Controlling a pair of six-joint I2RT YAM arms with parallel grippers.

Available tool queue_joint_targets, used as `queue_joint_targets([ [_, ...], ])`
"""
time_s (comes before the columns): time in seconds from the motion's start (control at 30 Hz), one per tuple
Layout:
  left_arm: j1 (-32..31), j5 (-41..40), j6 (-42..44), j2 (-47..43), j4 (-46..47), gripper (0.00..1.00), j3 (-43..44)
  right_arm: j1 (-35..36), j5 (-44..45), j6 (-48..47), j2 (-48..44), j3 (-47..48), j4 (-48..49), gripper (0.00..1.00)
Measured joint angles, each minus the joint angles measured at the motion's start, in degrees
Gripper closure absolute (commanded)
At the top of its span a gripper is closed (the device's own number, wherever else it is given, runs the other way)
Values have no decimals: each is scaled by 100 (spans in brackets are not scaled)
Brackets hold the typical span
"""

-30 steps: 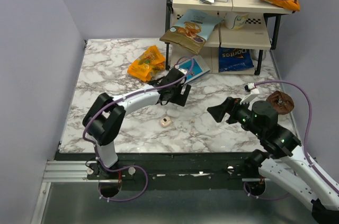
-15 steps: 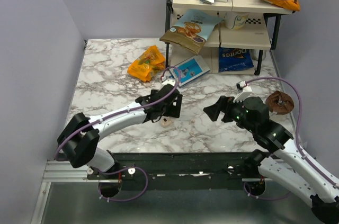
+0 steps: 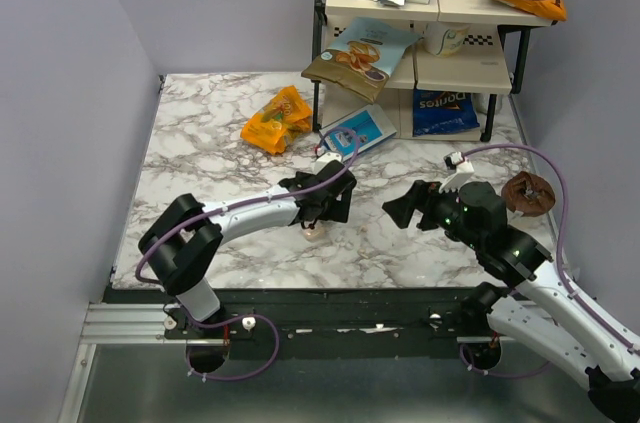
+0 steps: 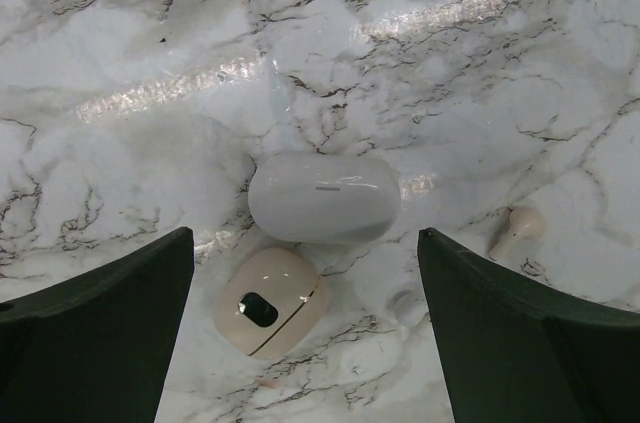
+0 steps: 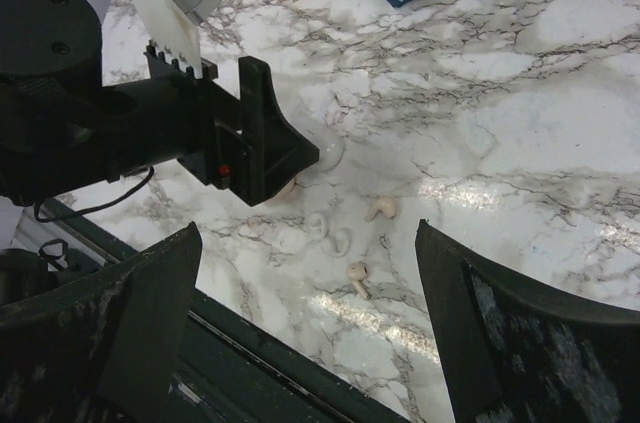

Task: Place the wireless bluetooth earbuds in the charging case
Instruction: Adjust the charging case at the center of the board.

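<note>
1. Nearest the table's front edge, the charging case (image 4: pixel 322 197) was seen lying open on the marble table (image 3: pixel 200 143), its cream body toward the camera in the left wrist view.
2. An earbud (image 4: pixel 520 226) lay loose on the marble just beside the case; in the right wrist view two earbuds (image 5: pixel 381 208) (image 5: pixel 358 275) were seen apart from each other.
3. The case was judged light, hard and smooth, likely to skid on the polished stone; a hold across its short sides was thought best. The earbuds were judged tiny, slippery and easily flicked away, best pinched across the bulb.
4. The left gripper (image 3: pixel 318 205) was held low directly over the case, fingers spread wide on either side, nothing grasped.
5. The right gripper (image 3: pixel 404 210) was hovering well to the right, tilted toward the case, fingers likewise spread and empty.
6. Farther back lay a blue razor box (image 3: pixel 358 130) and an orange snack bag (image 3: pixel 276 119).
</note>
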Motion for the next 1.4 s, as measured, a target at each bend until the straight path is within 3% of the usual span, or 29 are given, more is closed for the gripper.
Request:
queue_joint_targets([
  [0.53, 0, 2, -22, 619, -103, 1, 295, 0, 0, -2, 79, -2, 15, 3],
  [0.83, 0, 4, -20, 763, -116, 14, 376, 0, 0, -2, 122, -2, 42, 3],
  [1.03, 2, 4, -22, 994, -216, 27, 581, 0, 0, -2, 87, -4, 42, 4],
  [1.17, 0, 7, -46, 1051, -297, 44, 669, 0, 2, 0, -2, -39, 42, 3],
  [1.23, 0, 2, -96, 1054, -332, 47, 695, 0, 2, 0, -31, -46, 39, 4],
  [1.4, 2, -76, -361, 1058, -455, 65, 815, 0, 2, 0, -55, -48, 39, 3],
])
